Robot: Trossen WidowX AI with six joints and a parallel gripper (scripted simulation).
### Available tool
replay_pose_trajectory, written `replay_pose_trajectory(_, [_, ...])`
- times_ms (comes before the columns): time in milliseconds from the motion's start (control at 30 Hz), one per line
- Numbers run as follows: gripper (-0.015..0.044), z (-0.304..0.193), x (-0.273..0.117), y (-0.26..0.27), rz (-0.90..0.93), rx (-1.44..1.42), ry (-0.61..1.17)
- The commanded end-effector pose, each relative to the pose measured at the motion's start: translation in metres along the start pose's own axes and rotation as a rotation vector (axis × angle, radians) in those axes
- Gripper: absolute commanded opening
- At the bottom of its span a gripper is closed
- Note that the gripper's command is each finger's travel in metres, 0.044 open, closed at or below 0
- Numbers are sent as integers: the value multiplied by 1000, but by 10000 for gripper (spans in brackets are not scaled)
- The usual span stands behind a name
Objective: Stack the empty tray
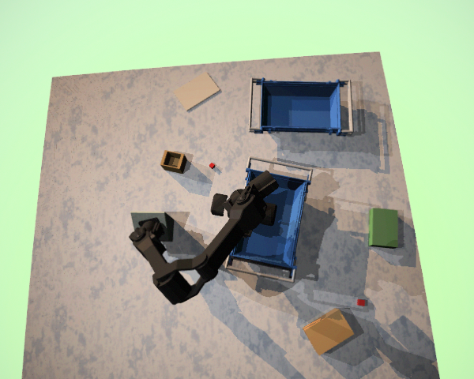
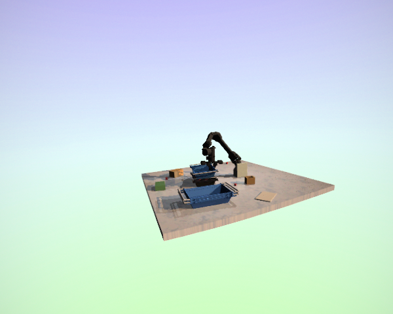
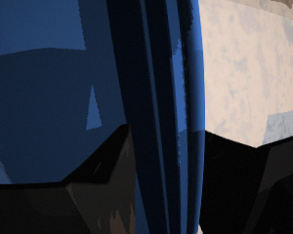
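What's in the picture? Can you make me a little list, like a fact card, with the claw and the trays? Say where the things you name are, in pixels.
Claw (image 1: 247, 233) (image 2: 211, 166) (image 3: 146, 129): shut on the held blue tray (image 1: 301, 218) (image 2: 203, 174) (image 3: 195, 97)
Under held tray: something dark with red bits (image 2: 205, 182)
Other blue tray (image 1: 299, 82) (image 2: 211, 202): on the table, nothing seen inside
Green block (image 1: 383, 227) (image 2: 160, 186): on the table
Small brown box (image 1: 183, 163) (image 2: 249, 181): open on top
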State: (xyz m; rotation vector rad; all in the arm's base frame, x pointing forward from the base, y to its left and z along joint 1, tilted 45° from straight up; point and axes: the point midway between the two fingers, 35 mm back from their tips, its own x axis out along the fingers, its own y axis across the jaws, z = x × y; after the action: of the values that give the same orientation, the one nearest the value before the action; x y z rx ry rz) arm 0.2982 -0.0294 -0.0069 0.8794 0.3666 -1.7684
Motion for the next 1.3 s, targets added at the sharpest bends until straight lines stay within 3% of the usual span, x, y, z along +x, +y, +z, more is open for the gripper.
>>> replay_pose_trajectory(0, [0,4,5,-2,-26,2,-4])
replay_pose_trajectory(1133, [0,4,5,-2,-26,2,-4])
replay_pose_trajectory(1267, [59,4,5,-2,-26,2,-4])
